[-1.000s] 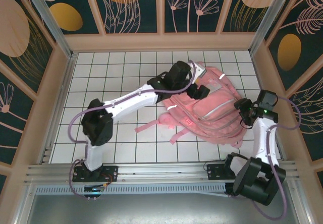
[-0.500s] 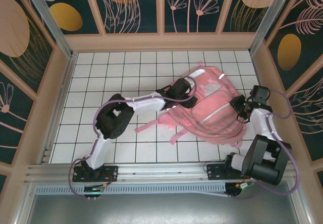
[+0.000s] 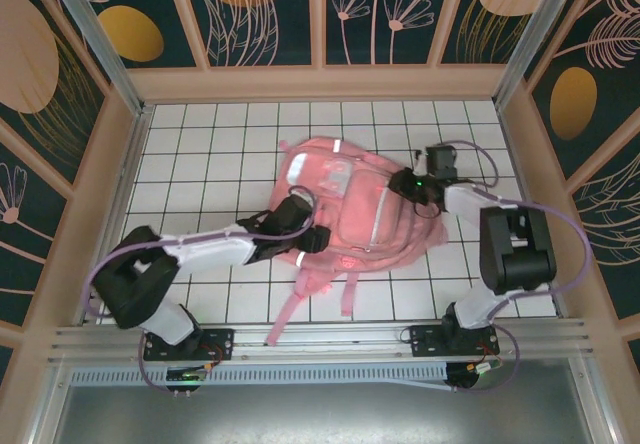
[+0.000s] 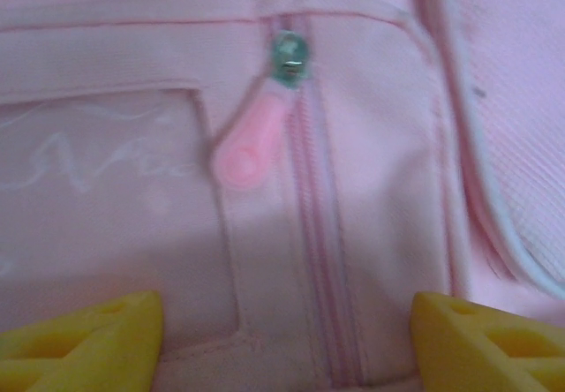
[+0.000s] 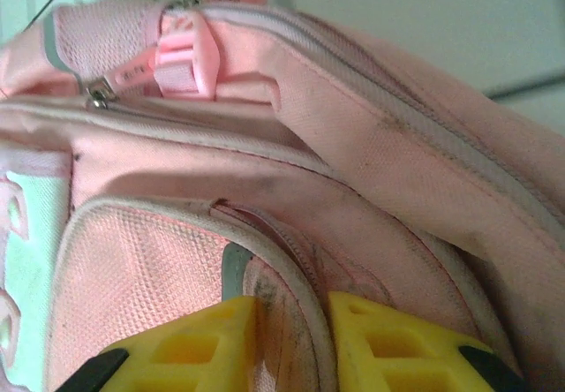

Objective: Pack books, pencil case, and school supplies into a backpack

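The pink backpack (image 3: pixel 350 199) lies flat in the middle of the tiled floor, its straps (image 3: pixel 290 309) trailing toward the near edge. My left gripper (image 3: pixel 308 232) rests at its lower left side. In the left wrist view this gripper (image 4: pixel 287 321) is open, its yellow fingertips (image 4: pixel 88 330) wide apart over a pocket zip with a pink puller (image 4: pixel 240 154). My right gripper (image 3: pixel 408 186) is at the bag's right edge. There it (image 5: pixel 293 321) is shut on a piped seam of the backpack (image 5: pixel 353 145). The books, pencil case and school supplies are out of view.
Wooden walls (image 3: pixel 310 82) fence the white tiled floor (image 3: pixel 200 154) on three sides, and a metal rail (image 3: pixel 320 339) runs along the near edge. A pink buckle (image 5: pixel 185 56) and a zip slider (image 5: pixel 97 96) sit on the bag's top.
The backpack has slid left and turned, its straps now pointing toward the near edge. Both arms swung left with it. The right jaws narrowed onto the bag's seam.
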Available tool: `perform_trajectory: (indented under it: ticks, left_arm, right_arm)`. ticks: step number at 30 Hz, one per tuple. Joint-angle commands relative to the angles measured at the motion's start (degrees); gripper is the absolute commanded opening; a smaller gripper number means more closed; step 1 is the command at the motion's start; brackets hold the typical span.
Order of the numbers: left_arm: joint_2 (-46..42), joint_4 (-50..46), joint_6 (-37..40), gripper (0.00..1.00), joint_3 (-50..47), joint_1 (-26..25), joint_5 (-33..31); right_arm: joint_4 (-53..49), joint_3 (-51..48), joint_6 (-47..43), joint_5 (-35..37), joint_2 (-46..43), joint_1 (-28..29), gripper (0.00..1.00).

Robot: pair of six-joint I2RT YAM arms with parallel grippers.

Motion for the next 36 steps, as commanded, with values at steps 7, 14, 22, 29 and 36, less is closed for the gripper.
perform_trajectory:
  ticks: [7,14,22,29,36]
  left_arm:
    - [-24.2,3.8,28.9,0.79,-8.3,-0.9,19.3]
    - [-11.3,-4.2,59.5,0.82,0.9,-0.9,12.8]
    - [2.7,-3.4,70.7,0.78,9.3,-0.9,7.2]
    - [5.7,-3.1,74.2,0.79,9.3,-1.0,13.5]
    - [9.0,-0.1,73.1,0.77,10.2,-1.1,16.1]
  right_arm:
    - [-0.6,10.9,-2.5,-3.9,7.7,6.5,0.4]
    - [-13.3,6.7,-2.0,2.8,-4.1,4.2,0.46]
    - [-19.3,-5.6,-1.8,1.8,-20.2,2.5,0.46]
    - [-21.0,-7.3,-1.6,0.6,-24.4,2.4,0.47]
    - [-20.2,-7.8,1.4,-1.6,-25.0,2.8,0.47]
